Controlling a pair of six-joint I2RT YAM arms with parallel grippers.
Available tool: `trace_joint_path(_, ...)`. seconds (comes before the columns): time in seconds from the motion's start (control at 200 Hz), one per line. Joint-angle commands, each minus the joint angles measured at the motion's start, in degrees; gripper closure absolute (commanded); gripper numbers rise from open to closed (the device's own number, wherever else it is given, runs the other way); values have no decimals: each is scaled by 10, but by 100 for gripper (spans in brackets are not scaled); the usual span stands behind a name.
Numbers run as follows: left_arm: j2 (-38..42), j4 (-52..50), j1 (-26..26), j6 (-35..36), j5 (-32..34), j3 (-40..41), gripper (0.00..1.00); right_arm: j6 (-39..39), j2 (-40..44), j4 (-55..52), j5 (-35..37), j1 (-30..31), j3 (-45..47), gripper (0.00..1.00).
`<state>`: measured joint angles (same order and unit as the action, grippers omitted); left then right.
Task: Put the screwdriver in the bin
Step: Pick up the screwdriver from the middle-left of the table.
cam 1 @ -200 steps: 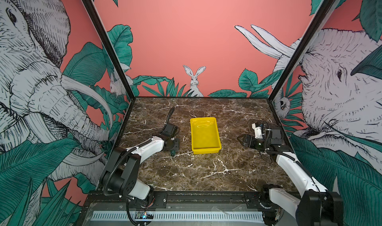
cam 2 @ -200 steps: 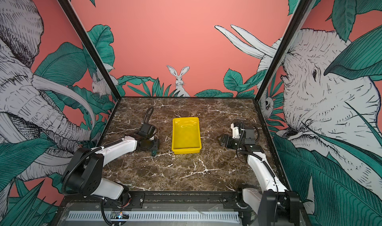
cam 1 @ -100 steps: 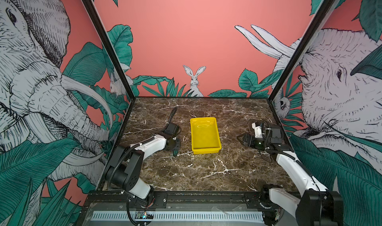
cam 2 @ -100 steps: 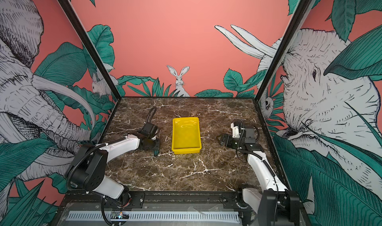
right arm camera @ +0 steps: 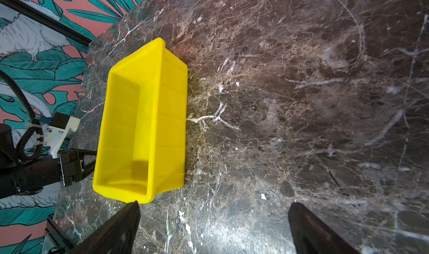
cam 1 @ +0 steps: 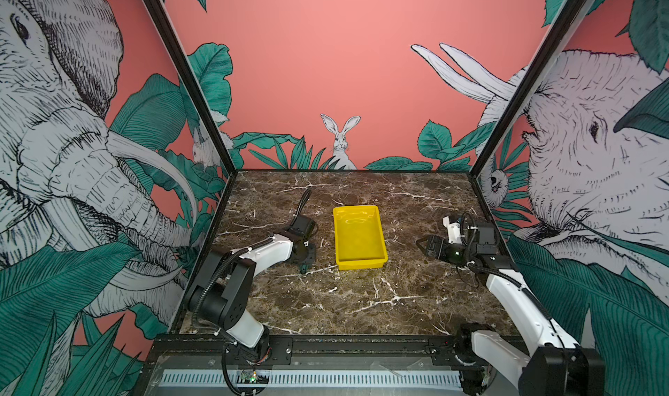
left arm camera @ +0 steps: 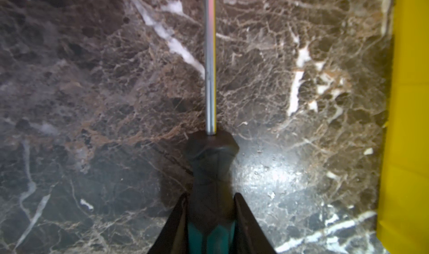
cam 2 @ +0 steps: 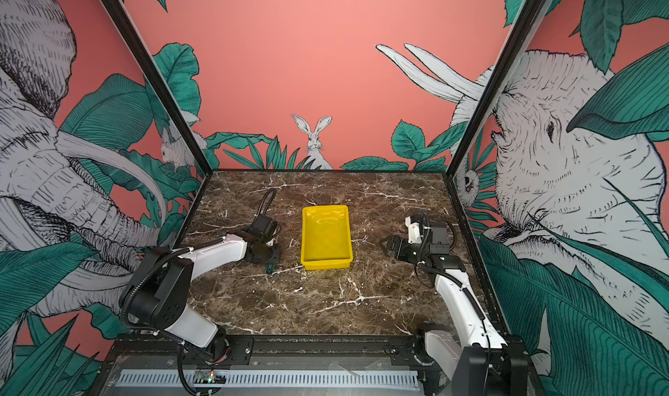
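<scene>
Gripping: left tool [left arm camera: 210, 196] pinches screwdriver [left arm camera: 210, 162] by the handle, thicker and likely surer than the thin shaft | screwdriver on table [left arm camera: 92, 78] just beside yellow bin [left arm camera: 408, 101], bin empty | right tool [right arm camera: 214, 205] spread, idle, clear of the path

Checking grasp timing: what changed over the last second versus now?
The left gripper closed on the handle of the screwdriver, and the left arm leaned in slightly toward the bin. Unchanged: the screwdriver lies in the same spot beside the bin, the bin has not moved, and the right gripper is open and idle on the bin's other side.
</scene>
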<state>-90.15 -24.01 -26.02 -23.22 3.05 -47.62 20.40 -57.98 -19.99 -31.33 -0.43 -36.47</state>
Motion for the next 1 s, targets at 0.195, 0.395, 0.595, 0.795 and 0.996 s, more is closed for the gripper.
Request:
trace_joint_path(0.195,-16,-23,-3,5,16,-4,59,0,18,-14,18,0,10,1)
trace_joint_path(0.395,-20,-26,-3,8,13,-7,74,-5,32,-29,26,0,9,1)
trace_joint_path(0.595,21,-59,-3,11,29,-22,100,-4,47,-46,30,0,6,1)
trace_joint_path(0.795,89,-129,-9,18,37,-83,100,-7,55,-66,34,-1,-5,1)
trace_joint_path(0.996,122,-164,-39,47,6,-174,100,-6,55,-76,33,0,-20,1)
